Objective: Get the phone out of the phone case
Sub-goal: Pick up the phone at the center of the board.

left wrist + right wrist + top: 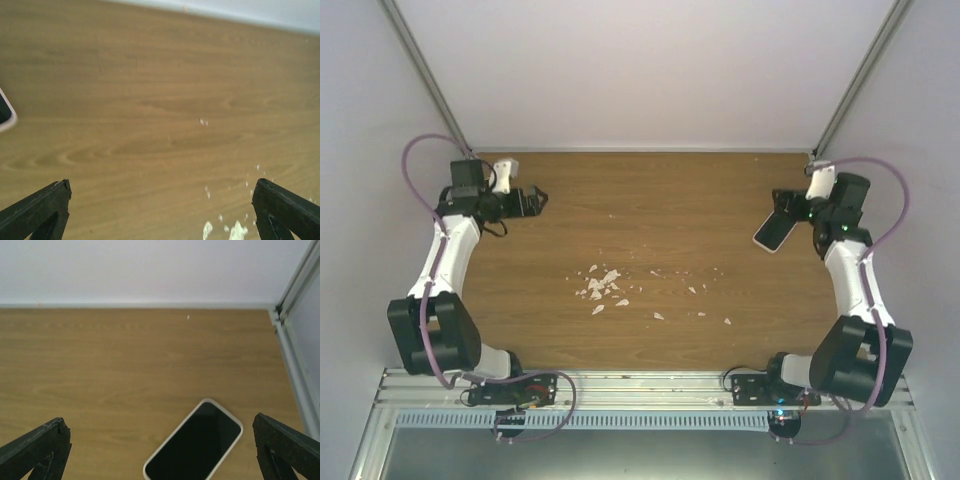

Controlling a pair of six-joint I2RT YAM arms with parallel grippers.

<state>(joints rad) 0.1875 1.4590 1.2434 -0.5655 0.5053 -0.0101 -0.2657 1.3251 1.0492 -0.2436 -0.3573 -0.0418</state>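
I find the phone [197,442], a glossy black slab with rounded corners, seated in its smooth white case [225,412]. It lies flat on the wood-grain bench [660,215] close to the right edge, towards the far right corner. The right fingers [285,445], matt black and wedge-shaped, stand spread wide to either side of it, clear of it. The left fingers [37,210], near the far left corner, are likewise spread and grip nothing. Ragged white flakes [601,287] litter the bench centre.
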